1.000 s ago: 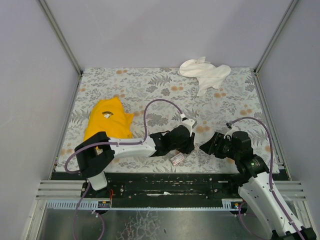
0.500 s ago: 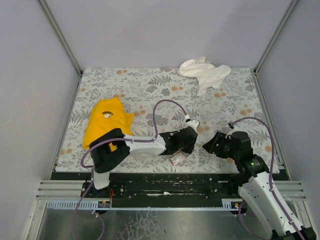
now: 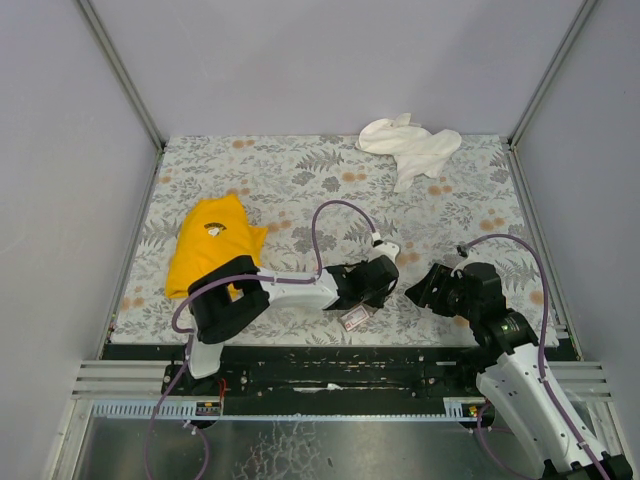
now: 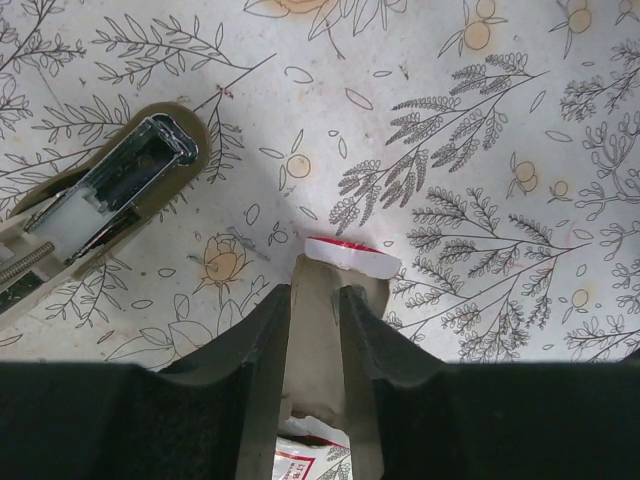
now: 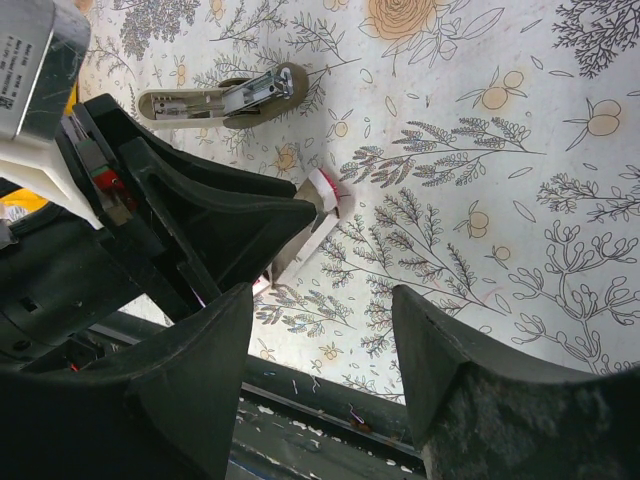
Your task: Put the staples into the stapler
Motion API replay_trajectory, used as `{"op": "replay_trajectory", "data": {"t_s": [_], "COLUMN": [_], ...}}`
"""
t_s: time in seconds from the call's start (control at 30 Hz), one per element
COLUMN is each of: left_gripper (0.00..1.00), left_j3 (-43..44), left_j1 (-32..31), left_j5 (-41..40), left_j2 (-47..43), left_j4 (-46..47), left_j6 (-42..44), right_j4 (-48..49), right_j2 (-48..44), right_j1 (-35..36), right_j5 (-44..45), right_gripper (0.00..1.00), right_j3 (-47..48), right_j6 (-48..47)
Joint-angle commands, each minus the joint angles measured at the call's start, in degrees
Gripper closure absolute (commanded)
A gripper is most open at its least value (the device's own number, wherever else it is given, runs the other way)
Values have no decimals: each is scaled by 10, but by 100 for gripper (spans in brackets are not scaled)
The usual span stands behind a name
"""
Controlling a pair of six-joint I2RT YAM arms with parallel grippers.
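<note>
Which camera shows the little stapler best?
The right wrist view: the stapler lies whole and opened there. The left wrist view is closer but cuts off its rear; from above I cannot make it out.

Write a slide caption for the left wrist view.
Left fingers reach into the staple box; the stapler lies open and apart on the floral table, upper left.

A floral-patterned table (image 3: pixel 300 170) is being enclosed by plain grey walls (image 3: pixel 330 60), with metal posts (image 3: pixel 122 72) being seen at its far corners; it is being lit evenly.
</note>
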Motion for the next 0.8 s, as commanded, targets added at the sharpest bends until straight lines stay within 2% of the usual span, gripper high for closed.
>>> {"op": "replay_trajectory", "data": {"t_s": [0.0,0.3,0.6,0.77], "left_gripper": [75,77,87,87], "left_j3": [17,12,1,-3], "left_j1": [-5,-14,-29,-33], "left_j5": [-19,-8,-9,-23], "left_j2": [4,2,3,-11], "left_j4": [-10,-3,1,-1], "left_j6": [-8,-7,-4,-1], "right_j4": [12,7,6,5], "right_j2": [2,-2,-9,-12], "right_j1": [-2,-2,-1,-2], "right_j5": [14,17,19,21], "right_gripper": [36,36,36,36], "right_j3": [10,11,9,9], "right_j6": [-11,-10,-6,-4]}}
